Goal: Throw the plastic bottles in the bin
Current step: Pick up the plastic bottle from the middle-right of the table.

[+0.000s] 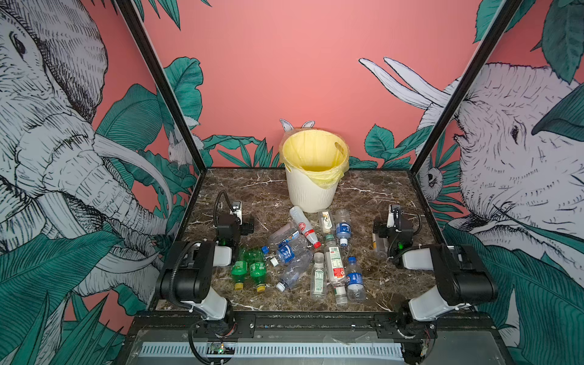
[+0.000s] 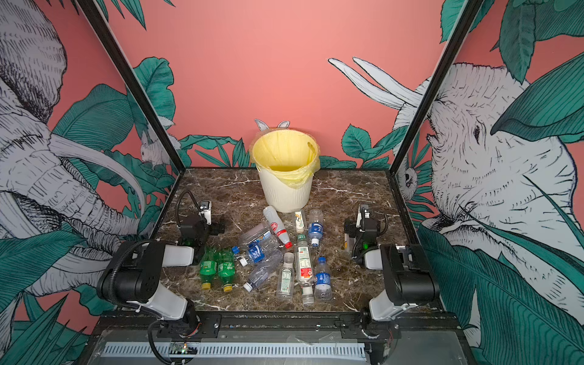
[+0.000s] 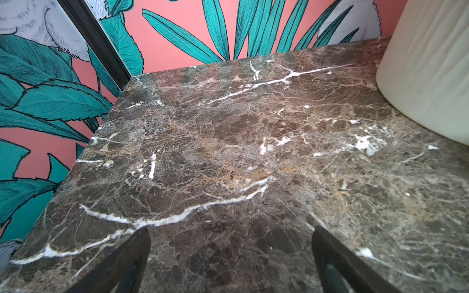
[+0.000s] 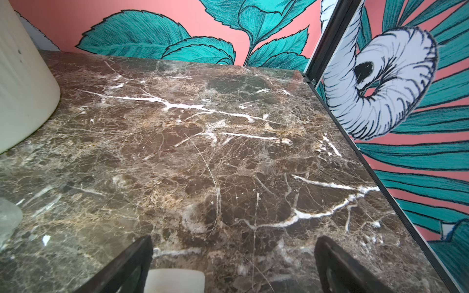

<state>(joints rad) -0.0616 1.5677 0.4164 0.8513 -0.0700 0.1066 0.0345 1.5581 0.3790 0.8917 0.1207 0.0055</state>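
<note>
L gripper (image 3: 229,233) & R gripper (image 4: 233,241): both have jaws spread wide w/ nothing btw them. L sits low over the dark brown marble-pattern tabletop (image 1: 363,189) near the left edge, R near the right edge. The round cream-white ribbed plastic bin (image 1: 311,192) w/ yellow bag liner (image 1: 328,180) stands at mid far edge; no bottle visible inside. The small plastic bottles (image 1: 303,256) all lie in a heap from centre to near edge. Two green ones w/ yellow caps (image 1: 249,268) lie by the L arm, and one pale bottle (image 1: 377,245) sits under the R wrist.

Risks, my read:
- The heap is overlapped, so pulling one prob. rolls its neighbours toward the near edge.
- Smooth round plastic may squirt out of a pinch.
- The bin is tall and prob. light, so a low carry clips the rim or tips it.
- R arm may sweep the pale bottle aside.
- Both arms reaching for centre could clash.
</note>
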